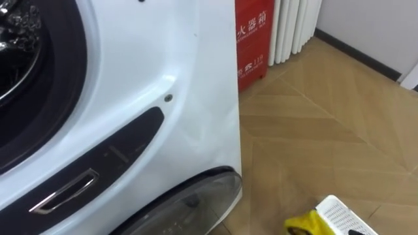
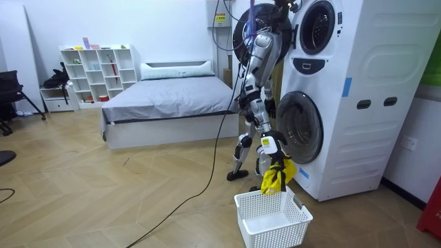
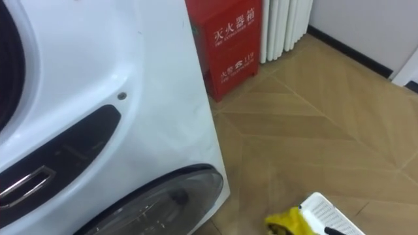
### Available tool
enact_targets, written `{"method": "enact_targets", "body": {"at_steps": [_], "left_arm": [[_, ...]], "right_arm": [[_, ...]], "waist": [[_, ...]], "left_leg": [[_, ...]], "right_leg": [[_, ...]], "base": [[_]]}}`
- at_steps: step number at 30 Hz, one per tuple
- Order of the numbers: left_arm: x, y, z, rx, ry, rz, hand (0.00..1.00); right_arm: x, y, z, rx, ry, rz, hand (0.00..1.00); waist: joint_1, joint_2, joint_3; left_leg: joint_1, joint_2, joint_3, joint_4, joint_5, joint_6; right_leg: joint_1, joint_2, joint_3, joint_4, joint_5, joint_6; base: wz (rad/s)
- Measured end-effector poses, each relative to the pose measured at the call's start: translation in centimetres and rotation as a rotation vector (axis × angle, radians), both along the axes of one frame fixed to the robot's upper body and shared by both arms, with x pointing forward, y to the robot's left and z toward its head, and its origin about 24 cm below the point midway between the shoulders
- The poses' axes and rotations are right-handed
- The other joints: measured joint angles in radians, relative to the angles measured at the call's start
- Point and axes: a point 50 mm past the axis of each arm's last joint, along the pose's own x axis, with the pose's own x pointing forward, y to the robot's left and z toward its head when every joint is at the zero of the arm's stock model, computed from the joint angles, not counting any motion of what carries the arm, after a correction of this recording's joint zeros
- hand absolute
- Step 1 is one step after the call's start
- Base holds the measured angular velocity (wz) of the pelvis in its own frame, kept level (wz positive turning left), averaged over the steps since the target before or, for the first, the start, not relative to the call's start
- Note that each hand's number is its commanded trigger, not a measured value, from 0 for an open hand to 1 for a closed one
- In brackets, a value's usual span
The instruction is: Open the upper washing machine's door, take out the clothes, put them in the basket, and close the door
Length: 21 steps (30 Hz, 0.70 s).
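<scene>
Two white washing machines [image 2: 344, 103] are stacked, and I stand close in front of them. The upper drum's dark opening [image 1: 26, 72] is at the left of the left eye view, with the lower machine's closed round door [image 1: 196, 196] below it. In the room view my right hand [image 2: 270, 145] hangs low, opening to let go of a yellow cloth [image 2: 274, 178] that dangles over the white laundry basket [image 2: 272, 219] on the floor. The yellow cloth [image 1: 305, 226] and the basket's rim [image 1: 343, 214] also peek in at the lower right of the left eye view.
A red cabinet [image 1: 253, 39] and a white radiator [image 1: 294, 26] stand by the wall beyond the machines. Behind me are a bed [image 2: 172, 96], a white shelf unit [image 2: 96, 72] and a dark chair [image 2: 10, 89]. The floor is wood.
</scene>
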Motion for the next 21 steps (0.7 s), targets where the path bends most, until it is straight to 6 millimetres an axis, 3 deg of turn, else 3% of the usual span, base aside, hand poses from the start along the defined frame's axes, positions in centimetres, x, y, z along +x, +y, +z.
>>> {"method": "enact_targets", "body": {"at_steps": [7,10,14,15,18,19,21], "left_arm": [[-0.1,0.0,0.0,-0.002,0.003,0.0,0.0],[-0.1,0.1,0.0,0.0,-0.004,0.001,0.0],[-0.5,0.0,0.0,-0.005,-0.015,0.002,0.0],[-0.7,0.0,0.0,-0.009,-0.024,0.009,0.0],[-1.1,0.4,0.3,-0.006,-0.047,0.026,0.0],[-1.3,0.5,0.2,-0.003,-0.044,0.035,0.0],[-1.6,0.6,0.2,-0.002,-0.044,0.041,0.0]], "right_arm": [[-0.3,-0.1,-0.1,-0.011,0.006,-0.004,0.0],[-0.7,-0.2,-0.1,-0.018,0.003,-0.009,0.0],[-1.1,-0.2,-0.1,-0.005,-0.021,-0.033,0.0],[-1.1,-0.1,-0.2,-0.003,-0.019,-0.028,0.0],[-2.1,0.5,-0.9,0.016,0.016,-0.01,0.0],[-2.8,0.6,-1.3,0.025,0.034,-0.016,0.0],[-4.1,0.6,-1.8,0.031,0.07,-0.025,0.0]], "waist": [[0.001,-0.002,0.0013],[0.003,-0.012,0.0088],[0.025,-0.023,0.0108],[0.028,-0.029,0.0126],[0.038,-0.049,0.0081],[0.048,-0.065,0.0123],[0.06,-0.072,0.0077]], "left_leg": [[0.001,0.0,-0.014,0.0,0.01,0.002],[0.014,0.001,-0.034,-0.002,0.017,0.002],[0.03,0.005,-0.048,-0.002,0.019,-0.001],[0.036,0.011,-0.056,-0.002,0.021,-0.004],[0.063,0.02,-0.07,-0.001,0.026,-0.011],[0.08,0.023,-0.092,-0.003,0.03,-0.013],[0.109,0.033,-0.115,-0.017,0.035,-0.019]], "right_leg": [[0.011,-0.017,-0.029,-0.001,-0.003,-0.004],[0.034,-0.029,-0.054,-0.002,-0.01,-0.007],[0.059,-0.031,-0.07,-0.008,-0.019,-0.001],[0.076,-0.032,-0.083,-0.022,-0.022,0.001],[0.12,-0.041,-0.119,-0.025,-0.034,-0.005],[0.15,-0.048,-0.142,-0.036,-0.037,-0.009],[0.201,-0.049,-0.173,-0.066,-0.037,-0.012]], "base": [[0.14],[0.26],[0.14],[0.32],[0.39],[0.43],[0.52]]}}
